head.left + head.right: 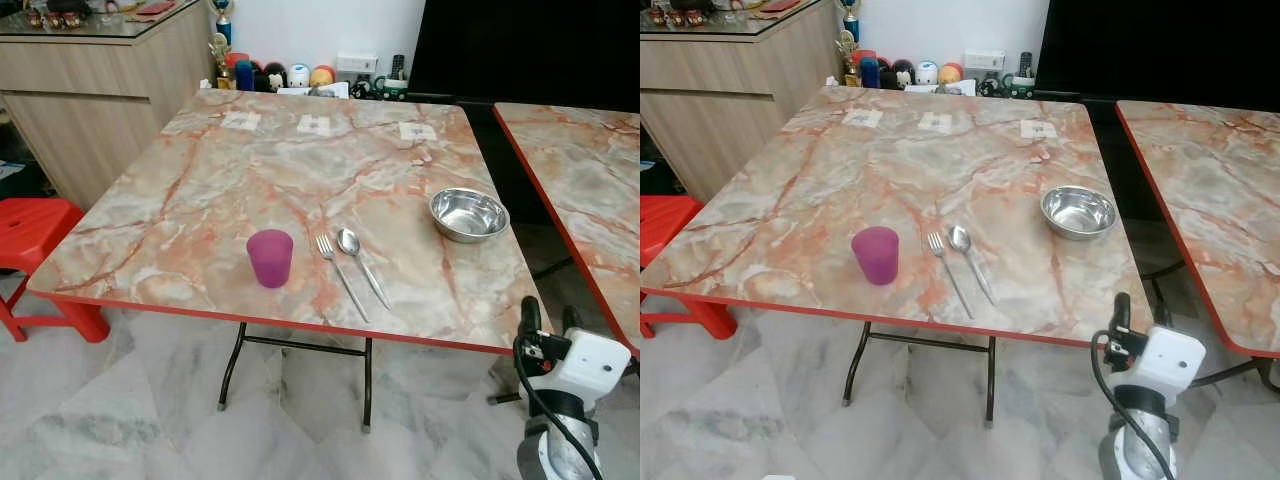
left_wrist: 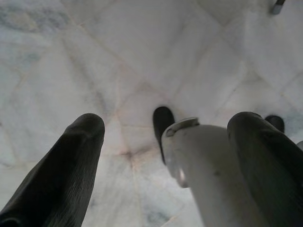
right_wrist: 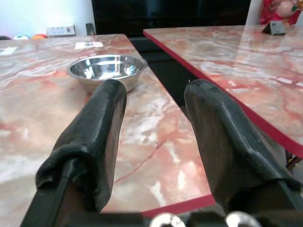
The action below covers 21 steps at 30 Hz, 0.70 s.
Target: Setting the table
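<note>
Right pincer (image 3: 154, 118), released and empty, sits at the near right bench (image 1: 250, 170) corner, facing the steel bowl (image 1: 468, 214).

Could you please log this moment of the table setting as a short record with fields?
surface: marble-pattern table with red edge
cup: purple cup, upright, near the front edge
cutlery: fork and spoon side by side, right of the cup
bowl: empty steel bowl near the table's right edge
right gripper: fingers open, holding nothing, aimed at the bowl from the table's front right corner
left gripper: open, over the floor
</note>
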Tool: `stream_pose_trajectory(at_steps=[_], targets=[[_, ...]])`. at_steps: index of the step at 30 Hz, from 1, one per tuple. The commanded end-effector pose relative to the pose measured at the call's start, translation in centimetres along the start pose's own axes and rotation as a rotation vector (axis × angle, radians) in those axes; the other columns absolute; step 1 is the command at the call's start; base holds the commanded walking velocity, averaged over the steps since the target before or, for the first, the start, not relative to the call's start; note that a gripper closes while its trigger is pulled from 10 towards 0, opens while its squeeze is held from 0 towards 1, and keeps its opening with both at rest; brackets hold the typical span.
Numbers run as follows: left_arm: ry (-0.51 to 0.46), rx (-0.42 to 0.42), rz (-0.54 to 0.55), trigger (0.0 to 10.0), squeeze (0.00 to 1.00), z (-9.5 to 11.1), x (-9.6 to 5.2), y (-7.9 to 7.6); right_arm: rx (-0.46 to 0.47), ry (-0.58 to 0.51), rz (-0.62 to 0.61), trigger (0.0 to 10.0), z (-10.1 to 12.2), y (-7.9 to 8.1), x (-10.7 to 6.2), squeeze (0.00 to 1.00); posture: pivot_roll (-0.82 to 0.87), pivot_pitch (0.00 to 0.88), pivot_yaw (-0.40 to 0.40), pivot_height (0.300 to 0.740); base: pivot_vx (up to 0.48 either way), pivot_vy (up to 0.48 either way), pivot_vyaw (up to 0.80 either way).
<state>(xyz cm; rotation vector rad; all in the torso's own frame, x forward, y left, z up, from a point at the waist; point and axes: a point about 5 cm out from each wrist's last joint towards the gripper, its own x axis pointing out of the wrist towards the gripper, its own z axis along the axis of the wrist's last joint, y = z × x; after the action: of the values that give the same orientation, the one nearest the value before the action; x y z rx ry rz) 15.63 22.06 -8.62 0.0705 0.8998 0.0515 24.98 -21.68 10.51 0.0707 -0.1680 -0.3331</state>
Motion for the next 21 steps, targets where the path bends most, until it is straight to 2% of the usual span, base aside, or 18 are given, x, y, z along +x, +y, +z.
stream_pose_trajectory(at_steps=[1,6,10,14,21], targets=[[0.040,-0.002,0.012,10.0,0.00,-1.1,-0.4,0.7,0.003,-0.012,-0.011,10.0,0.7,-0.1,0.1,0.00,-0.04,0.048,-0.008,0.740,0.000,0.000,0.00],[0.046,0.065,0.011,10.0,0.00,-1.7,-0.7,1.4,-0.002,-0.001,-0.015,10.0,1.3,-0.3,0.2,0.00,-0.04,0.044,-0.008,0.740,0.000,0.000,0.00],[0.058,0.035,0.054,10.0,0.00,-2.2,-1.1,2.6,-0.004,0.001,-0.015,10.0,1.7,-0.3,0.5,0.00,-0.03,0.042,-0.011,0.740,0.000,0.000,0.00],[0.061,0.036,0.050,10.0,0.00,-2.4,-1.2,2.4,-0.003,0.005,-0.011,10.0,1.7,0.0,0.7,0.00,-0.03,0.045,-0.013,0.740,0.000,0.000,0.00],[0.038,0.035,0.018,10.0,0.00,-1.8,-0.8,1.1,0.041,0.044,-0.042,10.0,1.7,-0.1,1.0,0.00,-0.03,0.052,-0.018,0.740,0.313,0.000,0.00]])
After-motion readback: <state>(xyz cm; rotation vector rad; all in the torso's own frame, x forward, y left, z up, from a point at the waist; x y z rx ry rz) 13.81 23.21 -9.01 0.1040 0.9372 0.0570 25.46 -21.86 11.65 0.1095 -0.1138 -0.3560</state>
